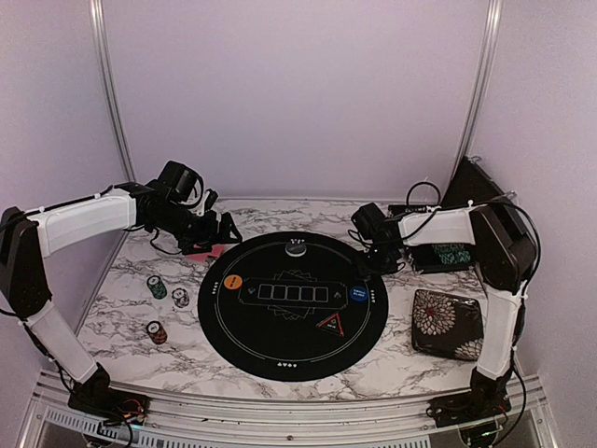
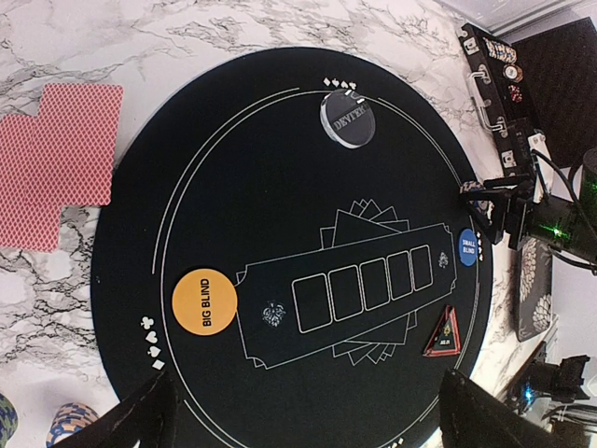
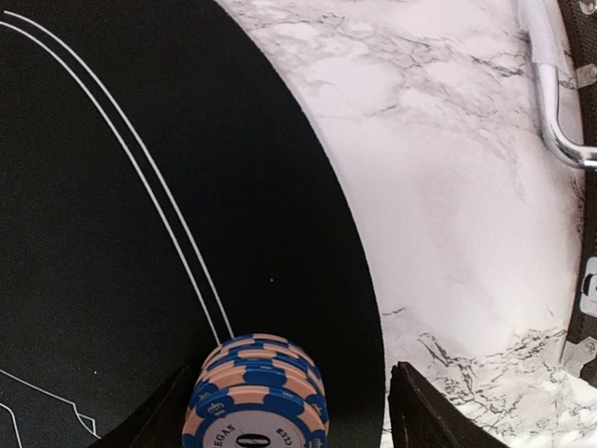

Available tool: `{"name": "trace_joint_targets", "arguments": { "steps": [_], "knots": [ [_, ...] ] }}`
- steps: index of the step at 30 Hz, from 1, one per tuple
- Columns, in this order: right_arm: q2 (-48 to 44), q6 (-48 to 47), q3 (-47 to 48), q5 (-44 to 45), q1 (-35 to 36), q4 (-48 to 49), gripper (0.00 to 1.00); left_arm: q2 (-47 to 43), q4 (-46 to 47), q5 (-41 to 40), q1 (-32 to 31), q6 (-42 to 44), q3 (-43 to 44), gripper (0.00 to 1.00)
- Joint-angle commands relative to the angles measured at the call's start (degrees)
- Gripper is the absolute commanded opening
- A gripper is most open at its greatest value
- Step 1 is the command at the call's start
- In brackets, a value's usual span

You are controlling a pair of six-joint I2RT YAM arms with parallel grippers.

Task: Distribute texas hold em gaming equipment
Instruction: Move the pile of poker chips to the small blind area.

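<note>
Pale lilac walls (image 1: 298, 93), marble table (image 1: 121, 313)

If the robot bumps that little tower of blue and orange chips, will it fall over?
Probably yes: the chip stack is several loose discs, stacked slightly crooked, so a sideways bump would likely slide them apart. The chips look stiff and round, so one landing on edge might roll across the black mat.

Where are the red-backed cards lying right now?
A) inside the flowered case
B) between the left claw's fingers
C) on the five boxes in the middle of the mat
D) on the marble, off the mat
D: the cards lie backs up on the marble table, just outside the rim of the black mat.
</note>
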Motion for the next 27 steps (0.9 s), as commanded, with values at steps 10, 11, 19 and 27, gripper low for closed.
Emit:
{"name": "trace_joint_targets", "arguments": {
  "steps": [10,11,19,27],
  "knots": [
    [1.86,-2.45,2.39,-6.3,-0.07,-2.63,0.7,-0.35,0.38,-0.88,-0.09,-0.14,0.74,0.99],
    [1.76,-2.54,2.64,-6.41,0.03,-2.68,0.7,-0.43,0.37,-0.93,-0.09,-0.14,0.65,0.99],
    [1.63,-3.07,5.39,-6.61,1.12,-3.07,0.72,-1.35,0.33,-1.81,-0.09,-0.43,-0.37,0.99],
    [-2.3,-4.36,7.19,-4.82,2.08,-2.63,0.74,-4.36,-2.17,-6.34,-0.14,-1.9,-3.14,0.99]
  ]
}}
